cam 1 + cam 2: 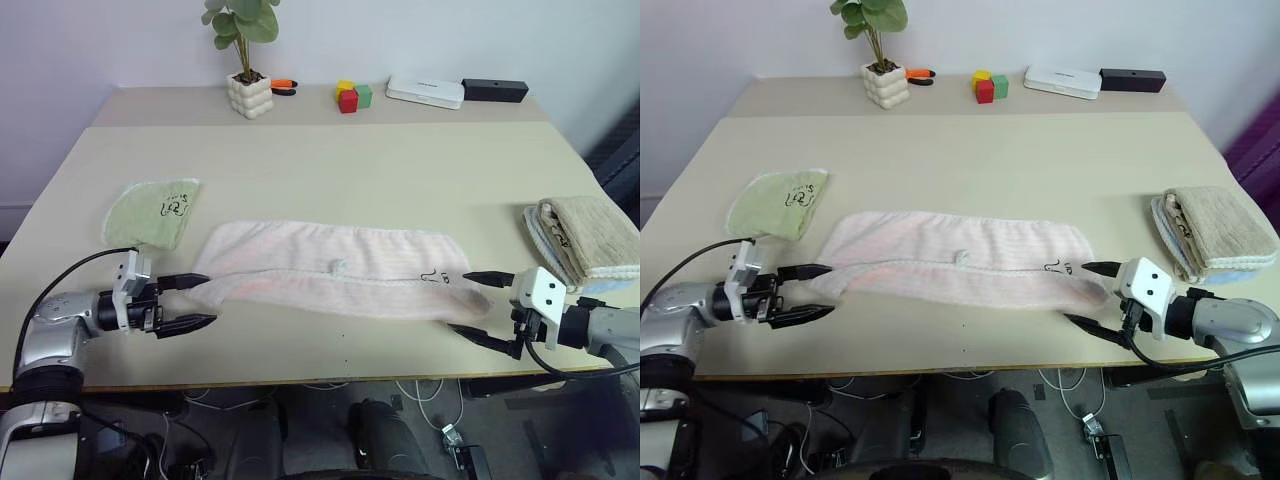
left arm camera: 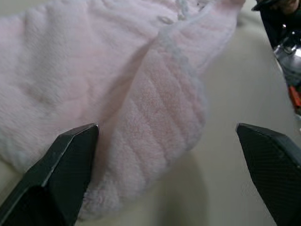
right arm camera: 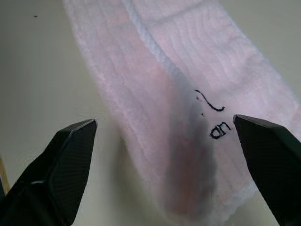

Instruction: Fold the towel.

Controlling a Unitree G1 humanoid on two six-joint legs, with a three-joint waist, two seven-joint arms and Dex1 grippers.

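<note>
The pale pink towel (image 1: 335,270) lies folded lengthwise into a long strip across the front of the table, with a small dark mark (image 1: 436,276) near its right end. My left gripper (image 1: 198,302) is open at the strip's left end, fingers clear of the cloth. At the right end my right gripper (image 1: 476,304) is also open, holding nothing. The left wrist view shows the towel's folded end (image 2: 155,155) between the spread fingers (image 2: 66,165); the right wrist view shows the marked end (image 3: 188,141) just ahead of the fingers (image 3: 66,160).
A small light-green cloth (image 1: 152,212) lies at the left, a folded beige towel (image 1: 585,238) at the right edge. At the back stand a potted plant (image 1: 248,90), coloured blocks (image 1: 352,96), a white box (image 1: 426,92) and a black box (image 1: 494,90).
</note>
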